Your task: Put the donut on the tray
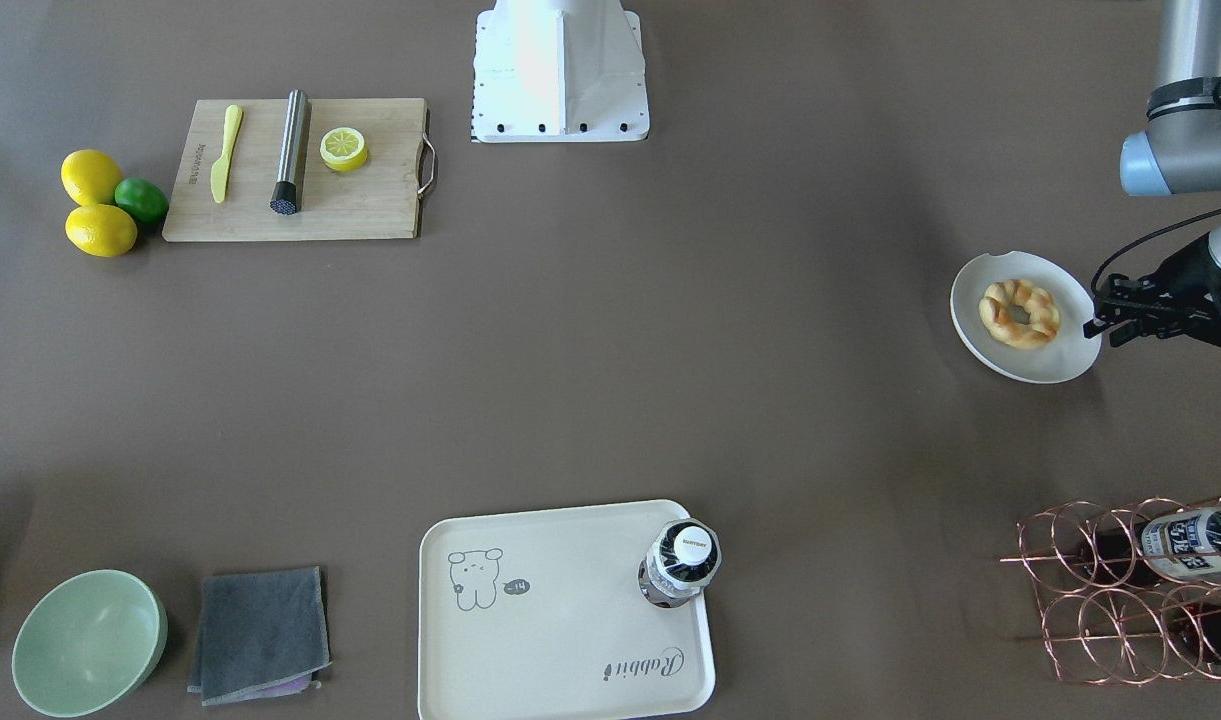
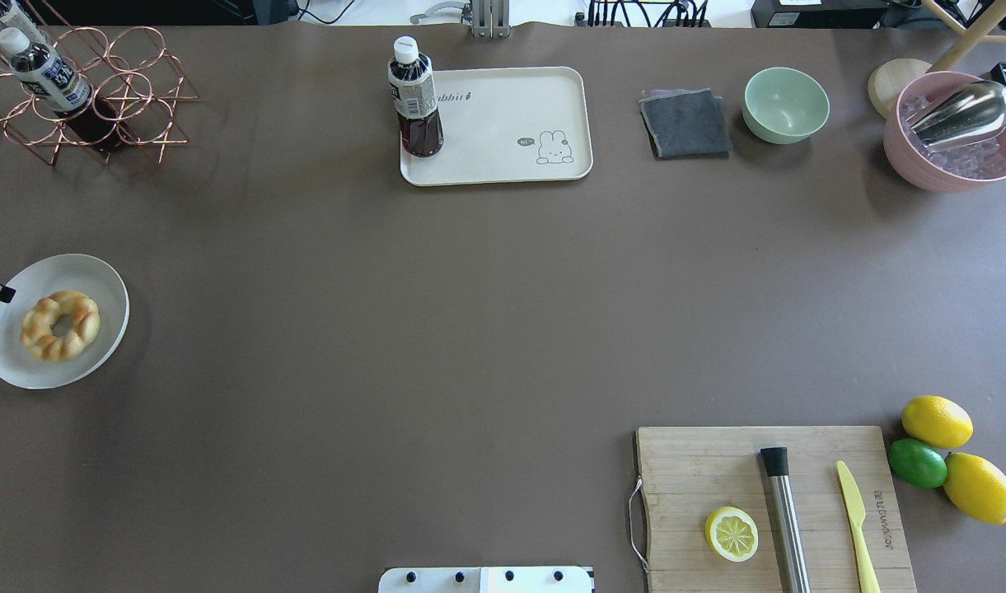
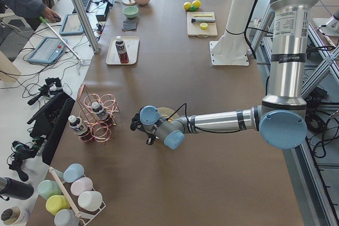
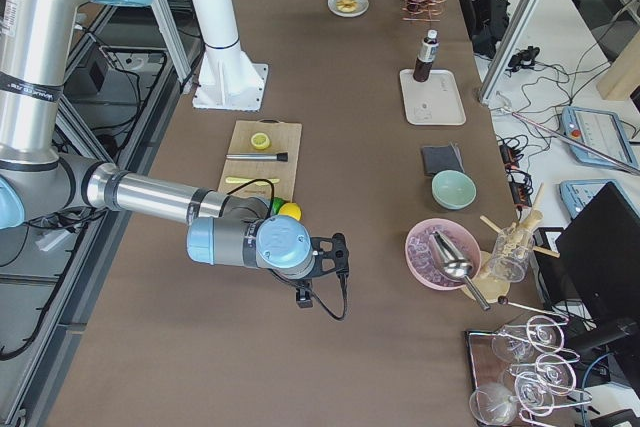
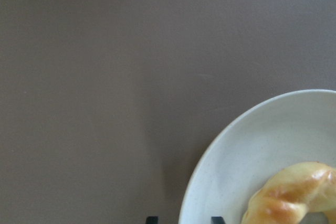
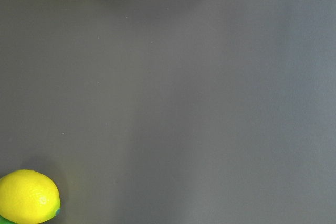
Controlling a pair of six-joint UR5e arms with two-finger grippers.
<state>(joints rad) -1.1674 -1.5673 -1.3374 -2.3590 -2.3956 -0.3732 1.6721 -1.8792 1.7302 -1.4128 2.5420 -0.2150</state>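
Note:
The donut [image 1: 1018, 313] is a golden twisted ring lying on a round off-white plate [image 1: 1040, 365] at the table's left end; it also shows in the overhead view [image 2: 60, 324] and the left wrist view [image 5: 294, 192]. My left gripper [image 1: 1095, 308] hovers at the plate's outer rim, apart from the donut, with its jaws apart and empty. The cream tray [image 1: 570, 640] with the bear drawing lies at the far middle edge [image 2: 503, 107]. My right gripper [image 4: 335, 257] shows only in the exterior right view; I cannot tell whether it is open or shut.
A dark drink bottle [image 1: 680, 563] stands upright on the tray's corner. A copper wire rack [image 1: 1130, 590] holds bottles near the plate. A cutting board [image 1: 295, 170], lemons, a lime, a green bowl [image 1: 88, 642] and a grey cloth [image 1: 260, 632] lie on the right half.

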